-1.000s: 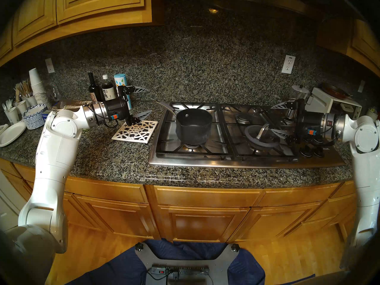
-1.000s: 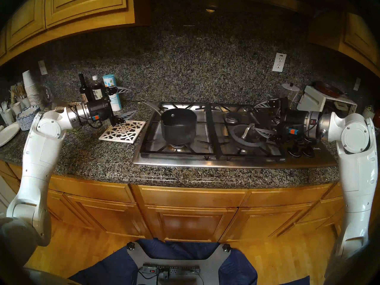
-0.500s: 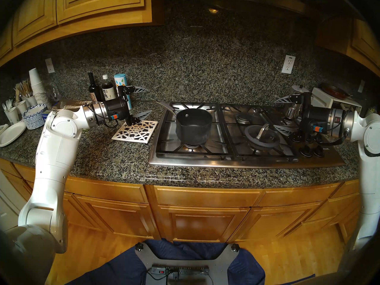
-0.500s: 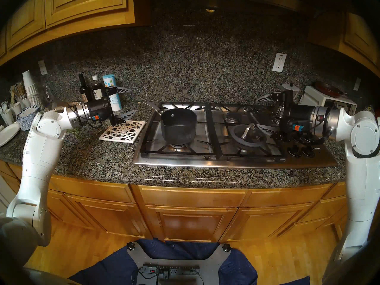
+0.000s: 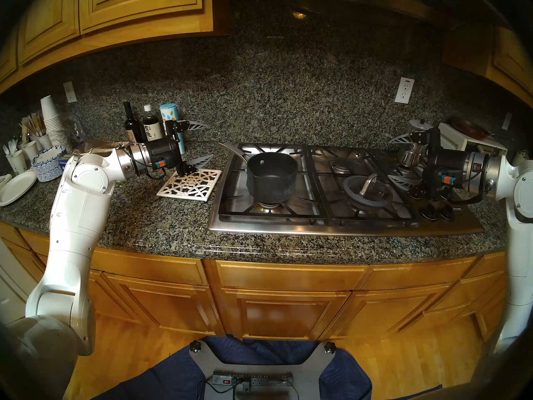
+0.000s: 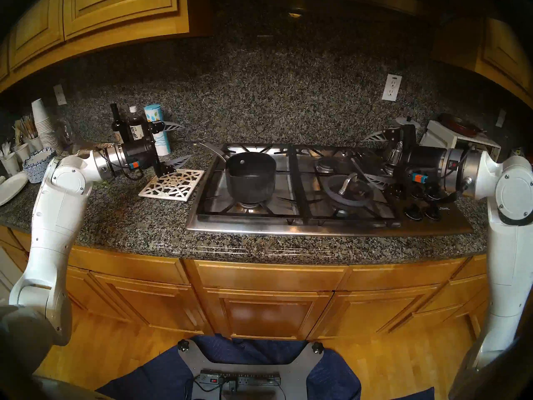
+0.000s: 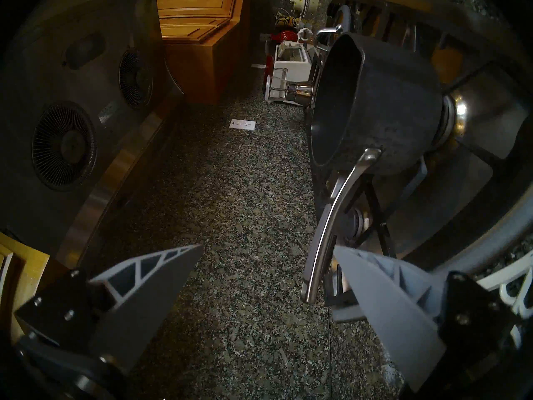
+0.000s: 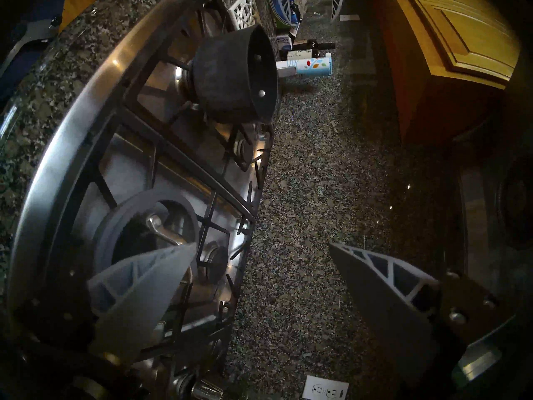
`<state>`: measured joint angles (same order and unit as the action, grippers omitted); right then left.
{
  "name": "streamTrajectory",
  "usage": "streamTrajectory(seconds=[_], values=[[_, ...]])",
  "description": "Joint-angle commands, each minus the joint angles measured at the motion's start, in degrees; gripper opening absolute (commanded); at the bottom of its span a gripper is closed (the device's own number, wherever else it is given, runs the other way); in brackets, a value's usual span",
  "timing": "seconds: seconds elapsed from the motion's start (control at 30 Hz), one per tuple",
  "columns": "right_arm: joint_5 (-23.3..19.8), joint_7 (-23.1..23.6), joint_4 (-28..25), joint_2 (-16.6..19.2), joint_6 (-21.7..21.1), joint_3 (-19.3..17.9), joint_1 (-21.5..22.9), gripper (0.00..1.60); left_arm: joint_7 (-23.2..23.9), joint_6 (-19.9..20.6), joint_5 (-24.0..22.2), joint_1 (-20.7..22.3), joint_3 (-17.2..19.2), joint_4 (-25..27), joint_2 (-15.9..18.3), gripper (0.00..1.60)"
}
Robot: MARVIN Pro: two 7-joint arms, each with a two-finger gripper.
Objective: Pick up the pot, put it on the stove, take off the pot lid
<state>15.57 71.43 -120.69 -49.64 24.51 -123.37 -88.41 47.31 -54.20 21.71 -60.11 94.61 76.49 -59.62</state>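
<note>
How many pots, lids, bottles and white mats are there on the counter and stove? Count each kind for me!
Pots: 1, the dark grey pot on the stove
Lids: 1, the glass pot lid on the right grate
Bottles: 2, dark bottles by the wall
White mats: 1, the trivet
Total: 5

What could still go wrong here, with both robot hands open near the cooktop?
The long curved metal handle of the dark grey saucepan lies right beside the open left gripper; a sideways move might knock it. The open right gripper hangs beside the glass lid resting on the black grates; brushing could slide it.
</note>
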Motion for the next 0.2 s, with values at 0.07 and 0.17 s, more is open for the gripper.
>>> streamTrajectory(seconds=[0.07,0.17], values=[[-0.08,-0.39,-1.01,0.09,-0.44,-0.98,1.09,1.6,-0.76,-0.15,-1.03,2.04,0.7,1.14,-0.13,1.6],[-0.04,-0.34,-1.03,0.04,-0.45,-0.98,1.13,1.6,-0.76,-0.15,-1.03,2.04,0.7,1.14,-0.13,1.6]])
